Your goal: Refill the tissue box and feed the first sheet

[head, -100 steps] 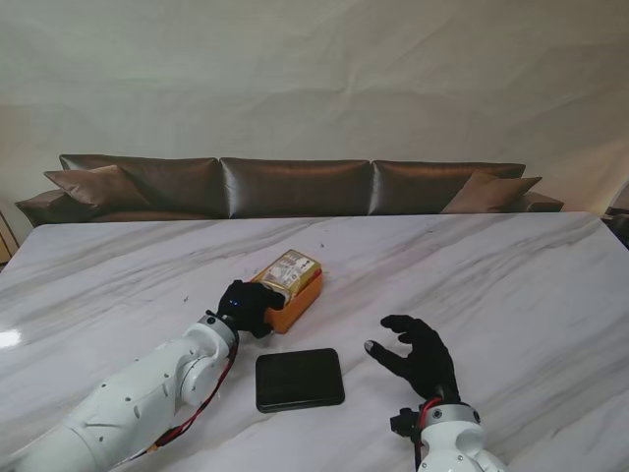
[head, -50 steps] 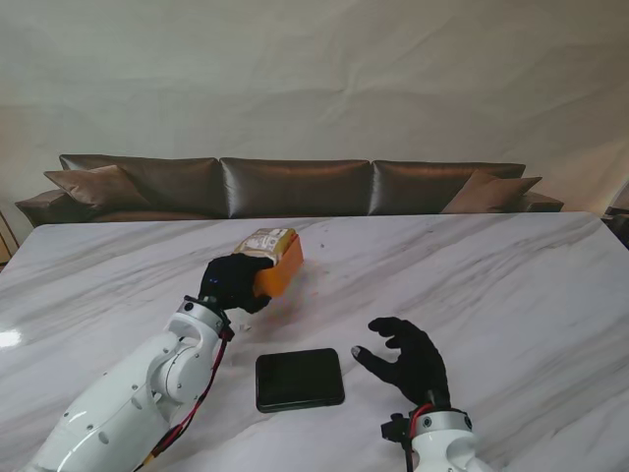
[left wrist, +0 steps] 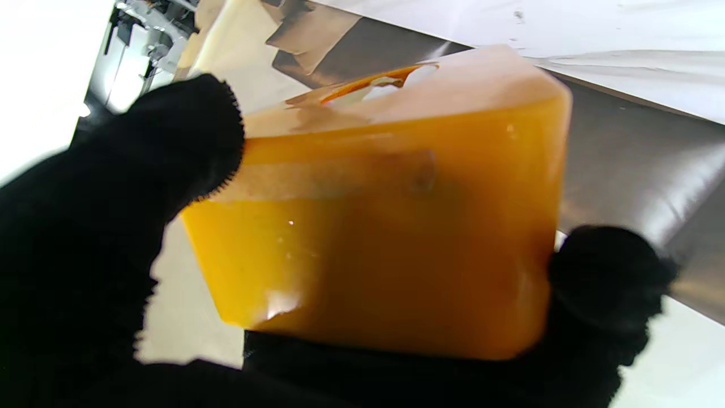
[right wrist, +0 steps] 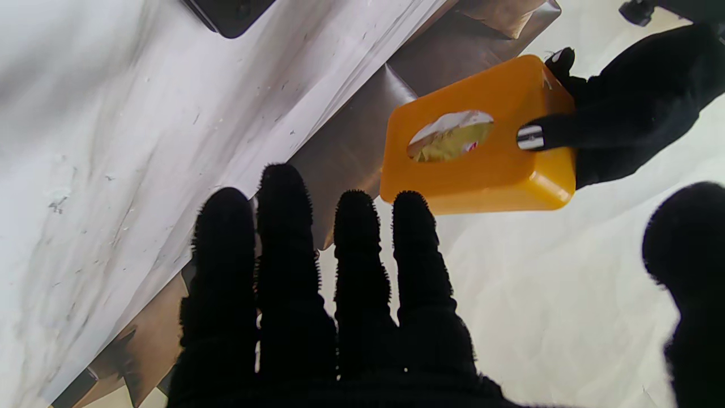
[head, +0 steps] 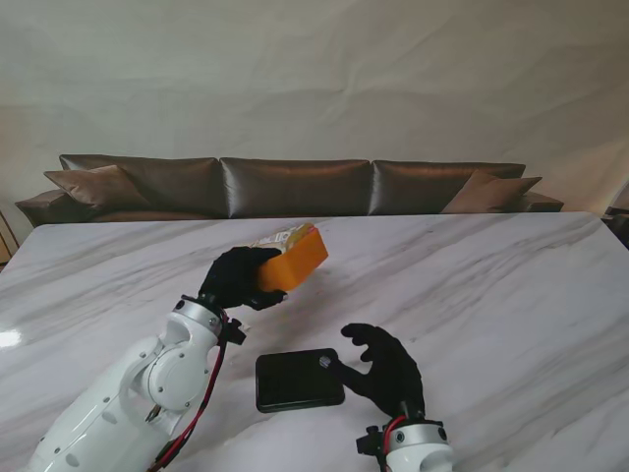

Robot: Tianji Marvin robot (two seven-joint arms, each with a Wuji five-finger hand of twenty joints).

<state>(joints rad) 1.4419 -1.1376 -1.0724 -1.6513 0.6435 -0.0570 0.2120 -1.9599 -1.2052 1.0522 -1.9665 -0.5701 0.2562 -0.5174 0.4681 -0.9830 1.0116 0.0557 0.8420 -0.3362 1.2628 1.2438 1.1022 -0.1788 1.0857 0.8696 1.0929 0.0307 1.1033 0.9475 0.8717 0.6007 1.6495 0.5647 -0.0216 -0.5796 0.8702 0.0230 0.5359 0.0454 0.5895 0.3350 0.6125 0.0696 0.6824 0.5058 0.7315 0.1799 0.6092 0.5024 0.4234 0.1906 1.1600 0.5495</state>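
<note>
Left hand (head: 236, 279) clamps the orange tissue box (head: 293, 262) aloft, tilted, long axis running up and rightward from its palm. Right hand (head: 381, 369) empty, fingers spread, beside the black lid (head: 299, 380).

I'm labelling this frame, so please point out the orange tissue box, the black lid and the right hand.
orange tissue box (head: 294, 262): stand view, its orange side face.
black lid (head: 299, 379): stand view, middle of its top.
right hand (head: 381, 369): stand view, back of the hand.
</note>
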